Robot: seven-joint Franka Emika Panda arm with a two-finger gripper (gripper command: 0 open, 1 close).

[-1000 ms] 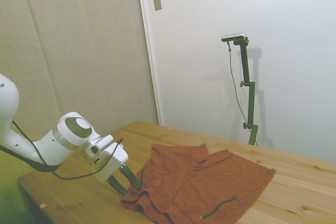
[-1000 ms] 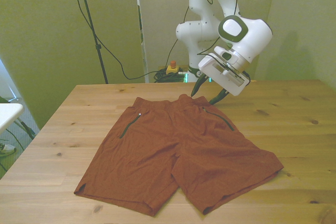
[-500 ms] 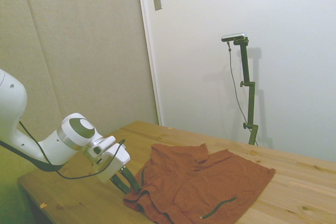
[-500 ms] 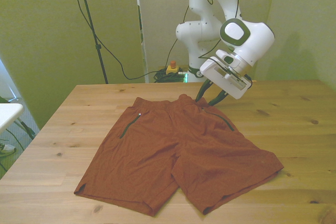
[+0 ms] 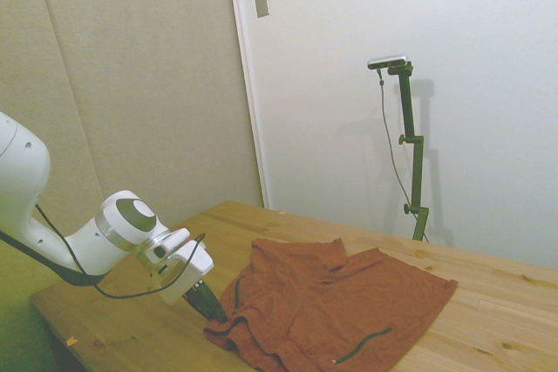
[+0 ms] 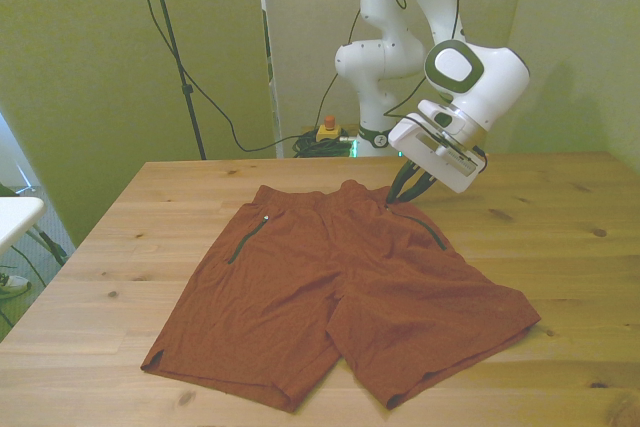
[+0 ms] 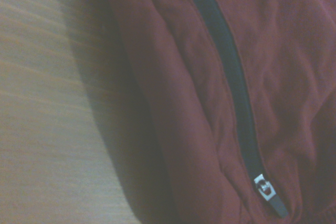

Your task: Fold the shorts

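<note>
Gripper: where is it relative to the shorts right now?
The gripper sits at the waistband corner of the shorts on the front view's right, beside the dark pocket zipper.

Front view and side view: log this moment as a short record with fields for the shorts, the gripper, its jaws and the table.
shorts: rust-orange shorts lie spread flat and unfolded, waistband toward the arm, legs toward the front camera
gripper: the gripper is down at the waistband corner on the front view's right, next to the dark pocket zip
jaws: closed together on the waistband edge
table: wooden table, nothing on it but the shorts
fold: not yet begun
</note>
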